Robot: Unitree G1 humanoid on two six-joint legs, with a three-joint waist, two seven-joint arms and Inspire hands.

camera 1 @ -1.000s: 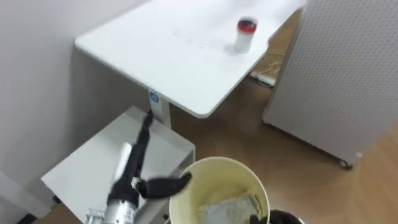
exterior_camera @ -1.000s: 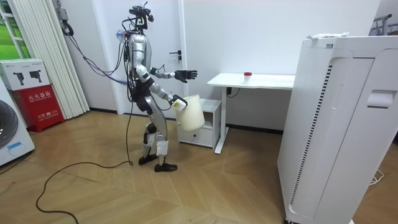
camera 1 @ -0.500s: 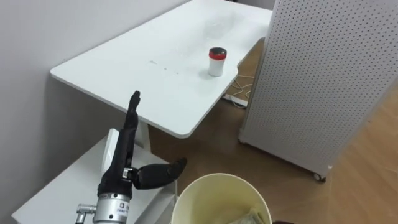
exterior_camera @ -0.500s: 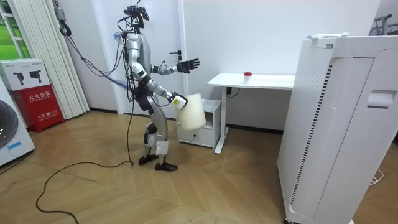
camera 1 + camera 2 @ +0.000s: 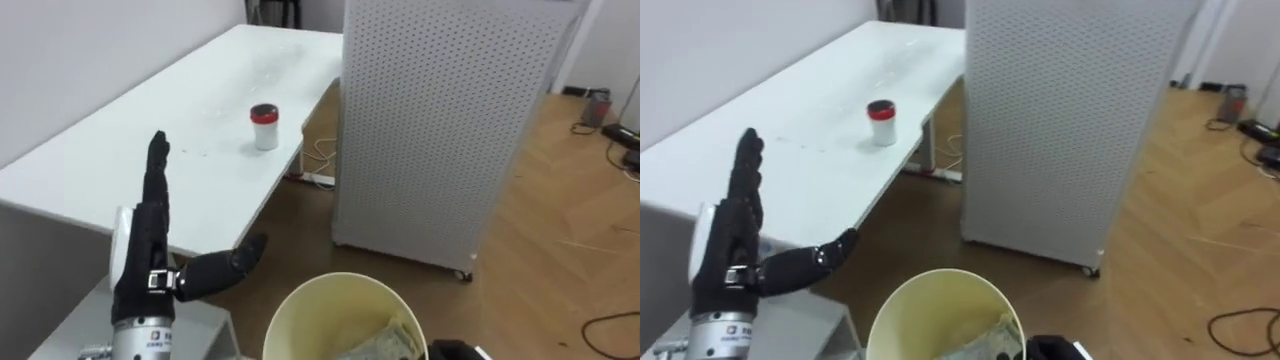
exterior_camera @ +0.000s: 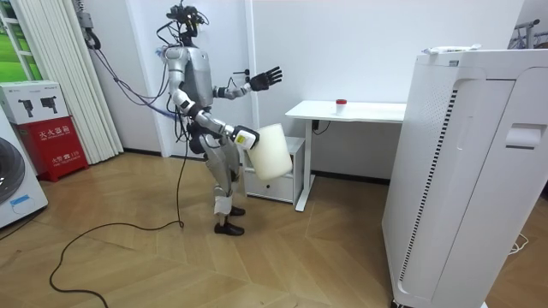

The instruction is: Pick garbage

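Left eye view onward: cup pick-up not yet begun, bin partly filled.

Left eye view: left hand (image 5: pixel 140 258) is raised flat, fingers straight, thumb out sideways, holding nothing. A red-capped cup (image 5: pixel 264 127) stands upright near the right edge of the tabletop (image 5: pixel 205 95), well apart from the hand. The cream bin (image 5: pixel 340 290) below holds crumpled paper (image 5: pixel 385 335), so some garbage looks collected. Room view: the robot stands by the low cabinet (image 6: pixel 295 175), short of the table. The bin is carried at its right hand (image 6: pixel 242 138); I cannot tell that hand's grip. Right eye view: same layout, cup untouched. Judgement: approach, grasp and drop of the cup remain.
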